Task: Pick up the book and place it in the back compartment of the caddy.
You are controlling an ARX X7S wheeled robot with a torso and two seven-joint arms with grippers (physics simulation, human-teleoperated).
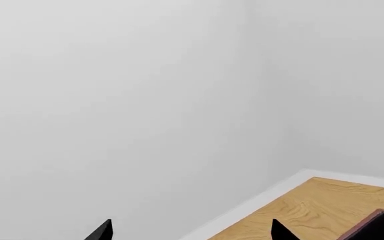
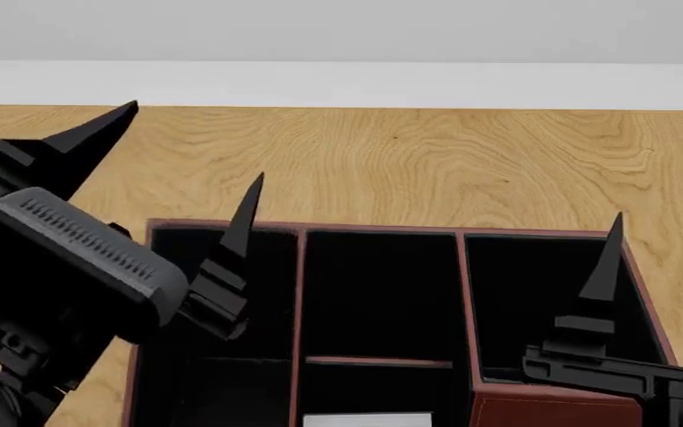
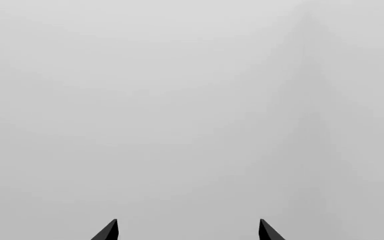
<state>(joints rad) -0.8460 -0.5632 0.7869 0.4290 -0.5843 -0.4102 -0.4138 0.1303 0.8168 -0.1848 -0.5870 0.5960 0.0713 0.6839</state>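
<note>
Book first: only a thin white strip (image 2: 365,420) shows at 6 o'clock in the head view. It lies low in the caddy's (image 2: 377,229) front middle section, and I take it to be the page edge. The rest is cut off, so I cannot tell how it lies.

Far left, the left hand (image 2: 193,142) is spread and holds nothing. 1 finger points toward 1 o'clock over the bare worktop (image 2: 437,151), the other stands over the caddy's back left section. Its wrist view shows mostly wall and a corner of the caddy. A careless swing down from here could catch the left rim and shove the whole box.

In the middle, 3 black sections run across the back, and a short divider (image 2: 377,362) separates the middle one from the front. The book looks boxed in by walls. If it lies flat, spread fingers may strike the rims before they get under its edge, or may only scrape the cover. On the way back it has to clear that divider. If the fit is close, a tilted release could leave it propped on a rim.

At 5 o'clock sits a reddish-brown block (image 2: 550,407); I cannot tell what it is. The right hand (image 3: 186,230) hangs above it, spread and empty, fingers pointing away from the caddy. Its wrist view shows nothing but wall, so any reach toward the book begins without a close look at it.
</note>
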